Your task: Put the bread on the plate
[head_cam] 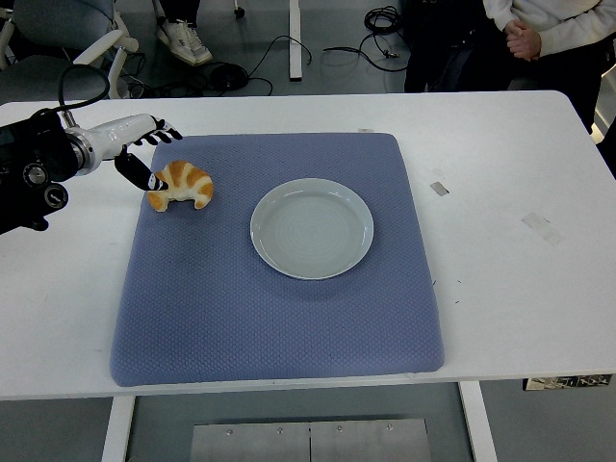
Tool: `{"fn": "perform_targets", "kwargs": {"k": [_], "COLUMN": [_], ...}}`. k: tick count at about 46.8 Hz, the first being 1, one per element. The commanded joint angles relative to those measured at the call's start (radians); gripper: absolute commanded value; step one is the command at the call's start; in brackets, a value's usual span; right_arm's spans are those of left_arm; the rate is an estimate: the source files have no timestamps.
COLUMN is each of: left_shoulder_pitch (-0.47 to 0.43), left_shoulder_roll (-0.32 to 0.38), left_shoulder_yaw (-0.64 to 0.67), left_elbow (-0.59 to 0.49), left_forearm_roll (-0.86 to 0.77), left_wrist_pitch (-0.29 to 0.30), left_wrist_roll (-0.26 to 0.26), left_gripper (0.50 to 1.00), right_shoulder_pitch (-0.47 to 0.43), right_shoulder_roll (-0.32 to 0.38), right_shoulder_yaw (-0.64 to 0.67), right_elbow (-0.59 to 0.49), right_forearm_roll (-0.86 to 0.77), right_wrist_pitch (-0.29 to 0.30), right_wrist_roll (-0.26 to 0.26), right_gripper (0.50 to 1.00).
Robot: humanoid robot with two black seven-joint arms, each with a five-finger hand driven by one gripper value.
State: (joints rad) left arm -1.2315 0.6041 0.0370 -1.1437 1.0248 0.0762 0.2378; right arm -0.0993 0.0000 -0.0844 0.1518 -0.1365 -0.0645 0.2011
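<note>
My left hand (135, 144) at the croissant, plate waiting empty.

From the head view, the croissant (181, 184) lay on the blue mat (274, 308), well left of the plate (312, 228) at the mat's middle. My fingers (159, 131) were loosely spread above it, holding nothing, while my thumb tip touched its left end. A person (539, 34) sat beyond the table (520, 269), hands clasped.
</note>
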Motion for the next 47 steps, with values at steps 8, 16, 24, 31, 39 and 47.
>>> {"fn": "perform_targets", "kwargs": {"k": [8,16,24,31,39,47], "left_shoulder_pitch": [0.007,0.015,0.023,0.026,0.03,0.046], "left_shoulder_roll": [-0.02,-0.024,-0.032,-0.037,-0.047,-0.052], "left_shoulder_yaw": [0.02,0.021,0.03,0.043,0.043,0.043], "left_elbow": [-0.001,0.002,0.012,0.013,0.016,0.03], "left_forearm_roll": [0.0,0.0,0.006,0.006,0.008,0.038], "left_wrist_pitch": [0.03,0.04,0.062,0.077,0.088,0.109], "left_wrist_roll": [0.0,-0.002,-0.002,-0.003,-0.006,-0.006], "left_gripper": [0.855,0.855,0.855,0.855,0.854,0.83], "right_shoulder_pitch": [0.001,0.0,0.0,0.0,0.0,0.0], "right_shoulder_roll": [0.0,0.0,0.0,0.0,0.0,0.0], "right_shoulder_yaw": [0.0,0.0,0.0,0.0,0.0,0.0], "right_elbow": [0.0,0.0,0.0,0.0,0.0,0.0], "right_forearm_roll": [0.0,0.0,0.0,0.0,0.0,0.0], "right_wrist_pitch": [0.0,0.0,0.0,0.0,0.0,0.0], "right_wrist_roll": [0.0,0.0,0.0,0.0,0.0,0.0], "right_gripper": [1.0,1.0,1.0,1.0,1.0,1.0]}}
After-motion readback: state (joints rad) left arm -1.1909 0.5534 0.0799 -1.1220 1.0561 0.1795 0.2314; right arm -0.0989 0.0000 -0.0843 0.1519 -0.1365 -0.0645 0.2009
